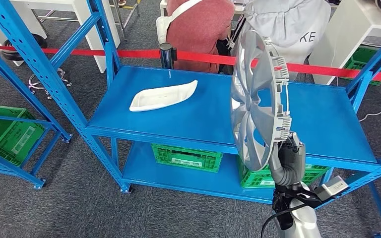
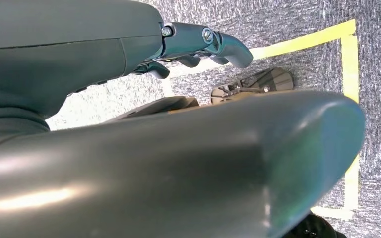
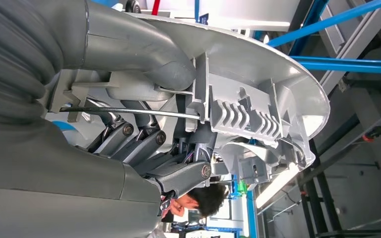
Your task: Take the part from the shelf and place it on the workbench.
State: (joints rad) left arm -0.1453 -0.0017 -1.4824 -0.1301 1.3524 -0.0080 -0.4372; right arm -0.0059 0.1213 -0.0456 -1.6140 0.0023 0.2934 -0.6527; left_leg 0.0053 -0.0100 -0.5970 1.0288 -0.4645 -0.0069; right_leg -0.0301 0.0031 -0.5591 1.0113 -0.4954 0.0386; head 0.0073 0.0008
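Hubcap (image 1: pixel 258 101) up in the air, on edge, held by right hand (image 1: pixel 290 158) at its lower rim, in front of blue shelf (image 1: pixel 322 119) on the right side. Spoked silver face points left, ribbed clip ring on the back points right. Right wrist view: fingers (image 3: pixel 144 144) curl onto the inner rim of the hubcap (image 3: pixel 258 89), thumb (image 3: pixel 139 49) pressed over the rim edge, firm grasp. Hubcap is off the shelf surface, above the near right part of the top deck.

White tray part (image 1: pixel 163 95) lies flat on the shelf deck, left of centre, well apart from the hubcap. Green crates (image 1: pixel 187 157) sit on the lower deck, one centre, another behind the hubcap's lower edge. Another green crate (image 1: pixel 5 134) in a second blue rack at far left. Red barrier tape (image 1: pixel 198 57) runs across behind the shelf, with a dark post (image 1: pixel 166 54) at the far edge. Two people sit beyond the tape, one in red top (image 1: pixel 198 22), one in grey (image 1: pixel 290 22).

Left hand (image 2: pixel 198 44) hangs over grey carpet with yellow tape lines (image 2: pixel 349 59), fingers slightly curled, nothing in them, loose and apart.
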